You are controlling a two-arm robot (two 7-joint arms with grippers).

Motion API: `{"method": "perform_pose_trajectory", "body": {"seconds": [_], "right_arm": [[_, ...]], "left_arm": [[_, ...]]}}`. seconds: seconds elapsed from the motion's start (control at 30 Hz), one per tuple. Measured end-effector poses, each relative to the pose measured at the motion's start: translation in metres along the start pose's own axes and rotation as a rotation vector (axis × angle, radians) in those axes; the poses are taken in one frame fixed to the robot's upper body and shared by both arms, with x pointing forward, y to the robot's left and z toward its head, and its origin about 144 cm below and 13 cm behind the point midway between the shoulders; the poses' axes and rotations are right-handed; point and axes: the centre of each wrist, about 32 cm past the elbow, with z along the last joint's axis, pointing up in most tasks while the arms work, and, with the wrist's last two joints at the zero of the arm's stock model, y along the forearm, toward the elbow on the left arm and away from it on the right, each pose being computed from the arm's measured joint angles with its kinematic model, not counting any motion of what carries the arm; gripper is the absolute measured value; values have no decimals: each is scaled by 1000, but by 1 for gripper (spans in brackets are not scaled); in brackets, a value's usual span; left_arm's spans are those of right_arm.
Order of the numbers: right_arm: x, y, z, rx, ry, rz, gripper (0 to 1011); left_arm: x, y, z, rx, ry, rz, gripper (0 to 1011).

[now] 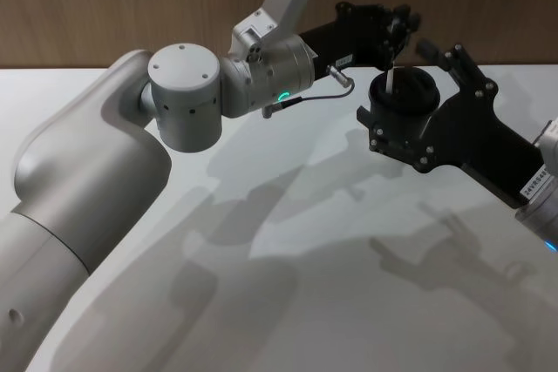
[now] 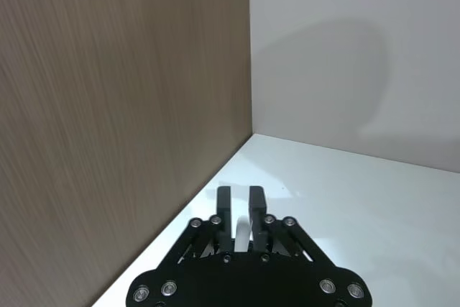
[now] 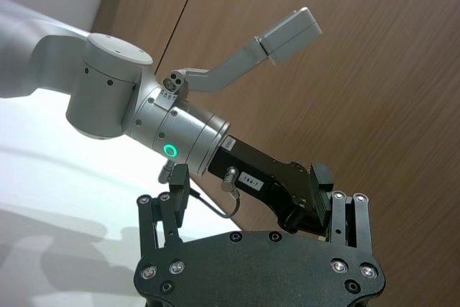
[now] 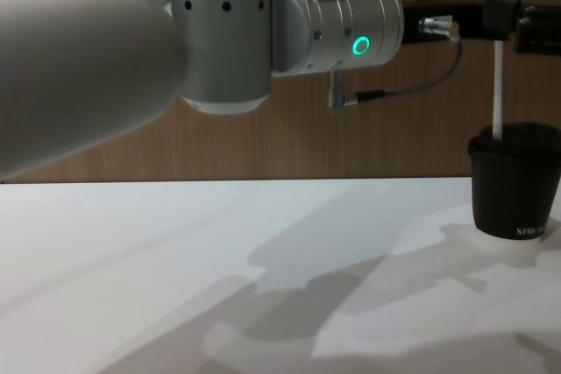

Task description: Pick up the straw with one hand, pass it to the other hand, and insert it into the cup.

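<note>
Left arm, bulky light-grey with a green ring light at the wrist, reaches forward and across to the right; its black linkage-fingered left gripper (image 1: 394,30) sits high above the table with fingers (image 2: 223,203) drawn close together, a narrow white piece showing in the slit between them. Right arm enters from the right edge, its black flat-plated right gripper (image 1: 415,124) held high, its two fingers (image 3: 178,186) spread wide apart.
</note>
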Motion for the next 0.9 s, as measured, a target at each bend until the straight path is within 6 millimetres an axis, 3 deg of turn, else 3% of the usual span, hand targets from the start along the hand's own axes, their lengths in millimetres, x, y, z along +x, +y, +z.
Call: {"method": "perform_pose_trajectory", "body": {"seconds": [0.7,0.9], "right_arm": [[0,0,0,0,0,0,1001],[0,1,0,6,6,-5,1001]], "left_arm": [[0,-1,-5,9,10,6,796],[-1,2,-5,6,8,11,949]]}}
